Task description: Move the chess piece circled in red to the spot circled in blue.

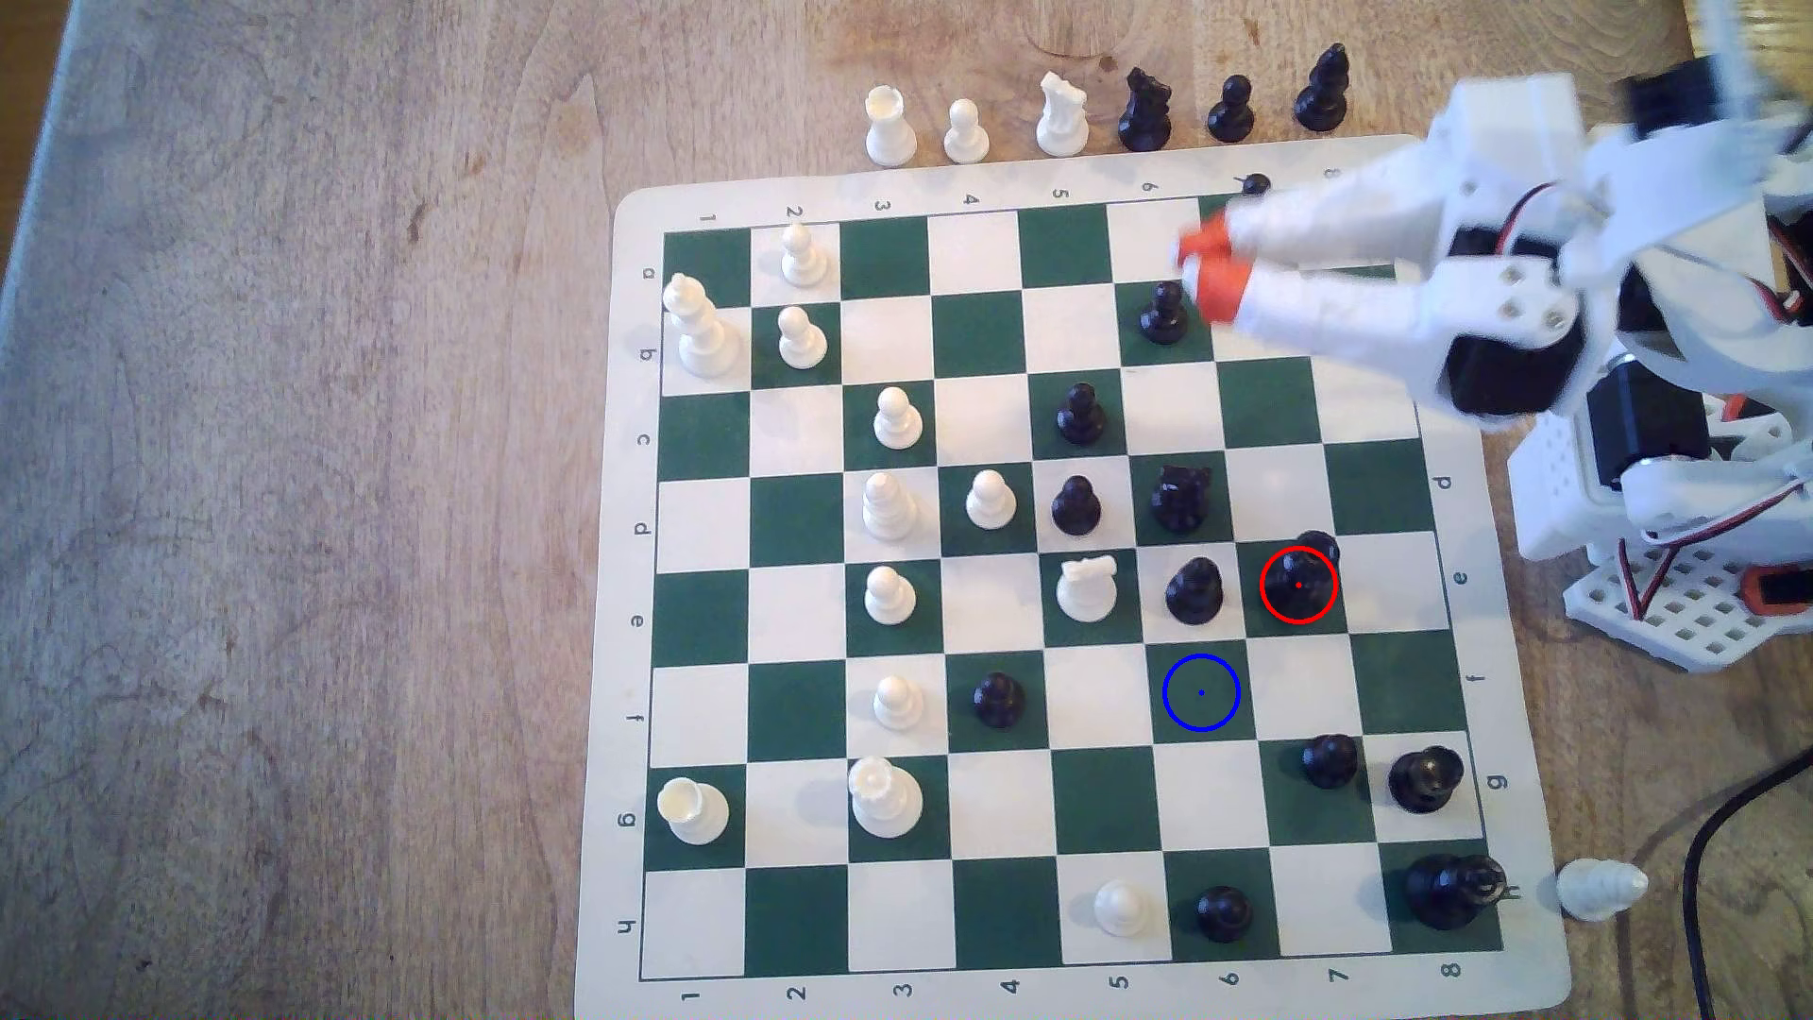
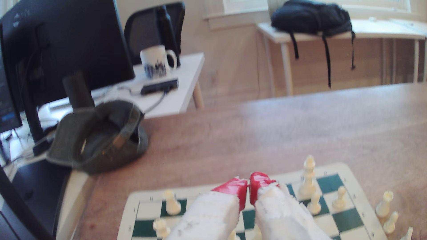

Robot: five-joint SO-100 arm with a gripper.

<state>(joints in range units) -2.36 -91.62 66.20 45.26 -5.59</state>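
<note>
Gripper (image 1: 1205,280) tips pressed together, empty, well above-left of the piece (image 1: 1297,579) in exterior view; risk: clipping the black pawn (image 1: 1194,591) beside it before reaching the spot (image 1: 1201,692).

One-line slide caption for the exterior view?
Closed, empty gripper hovers near row a, far from the red-circled chess piece and the blue-ringed spot.

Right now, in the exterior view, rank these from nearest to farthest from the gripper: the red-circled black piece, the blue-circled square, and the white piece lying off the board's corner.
From the gripper, hovering near the board's top edge:
1. The chess piece, red-circled, on the exterior view's right.
2. The spot, blue-circled green square, just lower and left of it.
3. The fallen white piece, off the board's lower right corner.
</note>
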